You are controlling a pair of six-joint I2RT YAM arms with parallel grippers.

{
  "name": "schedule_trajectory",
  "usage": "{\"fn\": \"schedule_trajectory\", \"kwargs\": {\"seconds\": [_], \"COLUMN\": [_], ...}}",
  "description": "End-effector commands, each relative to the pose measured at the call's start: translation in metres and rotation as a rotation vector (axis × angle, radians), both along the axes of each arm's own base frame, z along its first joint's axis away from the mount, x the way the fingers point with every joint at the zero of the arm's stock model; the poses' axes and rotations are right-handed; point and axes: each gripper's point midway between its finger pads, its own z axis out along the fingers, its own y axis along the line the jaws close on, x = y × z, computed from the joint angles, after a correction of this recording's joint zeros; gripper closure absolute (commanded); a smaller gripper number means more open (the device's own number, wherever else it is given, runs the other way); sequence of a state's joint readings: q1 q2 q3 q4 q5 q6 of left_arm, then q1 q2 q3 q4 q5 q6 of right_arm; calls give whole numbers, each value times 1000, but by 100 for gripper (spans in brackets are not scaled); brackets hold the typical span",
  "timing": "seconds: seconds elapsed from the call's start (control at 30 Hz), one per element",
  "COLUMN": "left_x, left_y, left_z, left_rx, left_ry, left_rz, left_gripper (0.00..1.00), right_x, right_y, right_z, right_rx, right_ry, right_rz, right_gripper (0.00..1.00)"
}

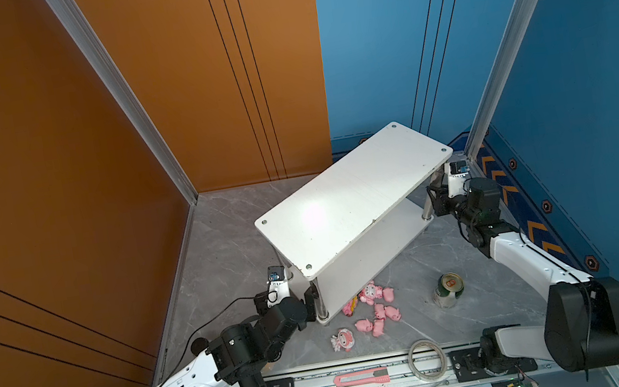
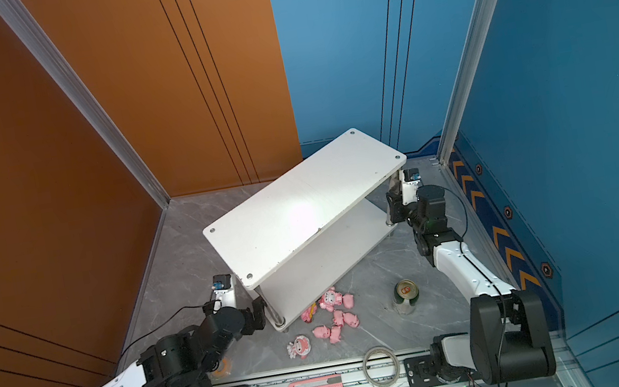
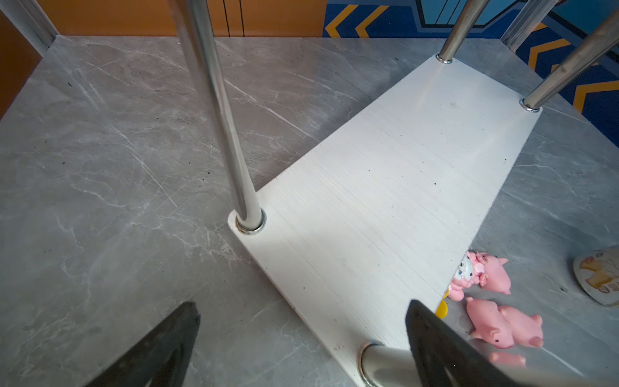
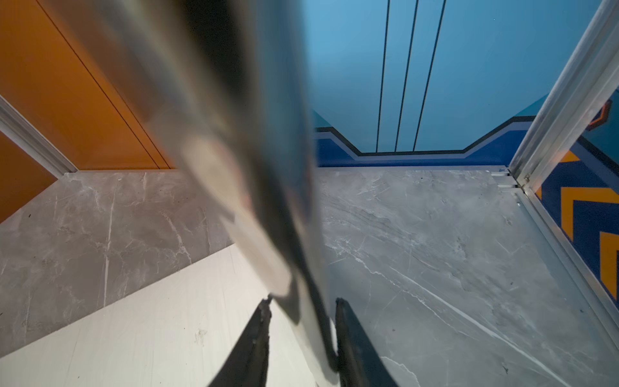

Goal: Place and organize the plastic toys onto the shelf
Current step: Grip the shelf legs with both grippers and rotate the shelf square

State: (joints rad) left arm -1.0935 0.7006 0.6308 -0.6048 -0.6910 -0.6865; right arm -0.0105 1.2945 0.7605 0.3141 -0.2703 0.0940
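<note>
Chrome leg [image 4: 241,167] pinched in my right end effector [image 4: 301,308], left end effector [image 3: 301,305] spread wide: I'm positioning the shelf [image 1: 354,196], pigs [image 1: 392,313] next.

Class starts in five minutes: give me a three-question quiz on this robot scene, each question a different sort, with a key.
1. True or false: all toys lie on the tabletop, none on the shelf.
2. In both top views, what stands right of the toys? A: green can; B: red mug; C: blue bowl.
3. Fill in: the right gripper grips a chrome shelf ____.
Key: 1 true; 2 A; 3 leg.
</note>
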Motion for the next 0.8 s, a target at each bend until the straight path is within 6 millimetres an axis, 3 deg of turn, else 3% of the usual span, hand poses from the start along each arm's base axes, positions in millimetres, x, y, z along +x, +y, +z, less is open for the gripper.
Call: {"fn": "schedule_trajectory", "kwargs": {"seconds": [0.0, 0.2, 0.43, 0.57, 0.77], "left_x": [5, 29, 79, 112, 155], "left_y": [-13, -1, 17, 37, 32], "left_z": [27, 45, 21, 32, 44], "left_rx": [-50, -16, -55, -168, -195], "left_ry": [-66, -137, -48, -79, -145], "left_rz": [-25, -23, 9, 102, 93], "left_gripper": [2, 2, 2, 2, 2], "right_x": [2, 0, -5, -6, 1], "right_y": [18, 17, 10, 8, 12], "right_z": [19, 20, 23, 23, 25], "right_rx": [33, 29, 6, 4, 19], "right_ry": [-49, -48, -57, -54, -63], "right_rz": [75, 66, 38, 33, 46], "right_gripper": [69, 71, 70, 69, 67]}}
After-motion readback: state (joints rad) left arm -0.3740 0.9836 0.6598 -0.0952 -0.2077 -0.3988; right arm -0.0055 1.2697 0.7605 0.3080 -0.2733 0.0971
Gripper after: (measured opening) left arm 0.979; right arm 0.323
